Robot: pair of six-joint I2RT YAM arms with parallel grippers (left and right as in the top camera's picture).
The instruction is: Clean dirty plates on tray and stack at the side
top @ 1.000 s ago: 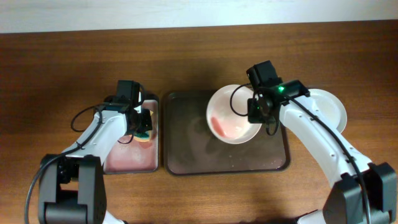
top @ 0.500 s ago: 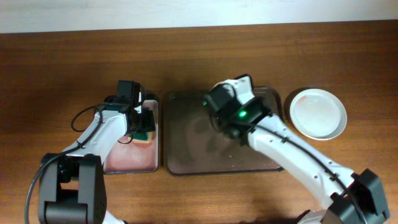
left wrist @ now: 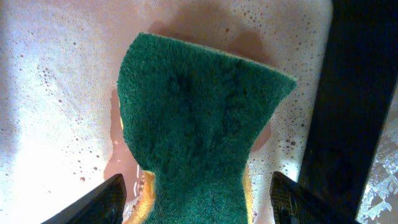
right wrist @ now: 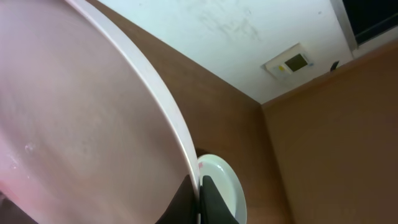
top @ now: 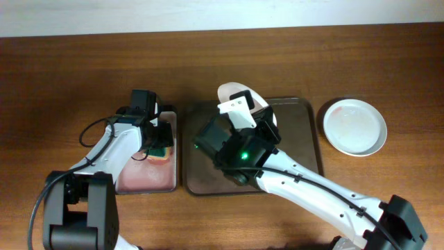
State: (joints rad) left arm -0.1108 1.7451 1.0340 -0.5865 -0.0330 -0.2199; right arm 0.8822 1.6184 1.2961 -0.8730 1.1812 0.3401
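We are releasing the green sponge (left wrist: 199, 112) from the left gripper (left wrist: 199, 200), over the foamy small tray (top: 142, 179). The right gripper (right wrist: 200, 202) is pinching the pink plate (right wrist: 74, 112) by its rim, tilted on edge above the dark tray (top: 305, 142). Farther off, a white plate (top: 354, 126) is sitting beside the tray. We are judging one plate done and this one awaiting scrubbing; we are seeing no third.

"What filled the lens?"
"A pink plate (right wrist: 81, 124), tilted. Its pale rim swept from top left down to the hand (right wrist: 200, 202), whose dark fingers (right wrist: 217, 208) pinched that rim."
"And beyond it?"
"Brown tabletop (right wrist: 205, 112), a whitish plate (right wrist: 225, 185) lying just past the fingers, and a white wall (right wrist: 236, 31) above."
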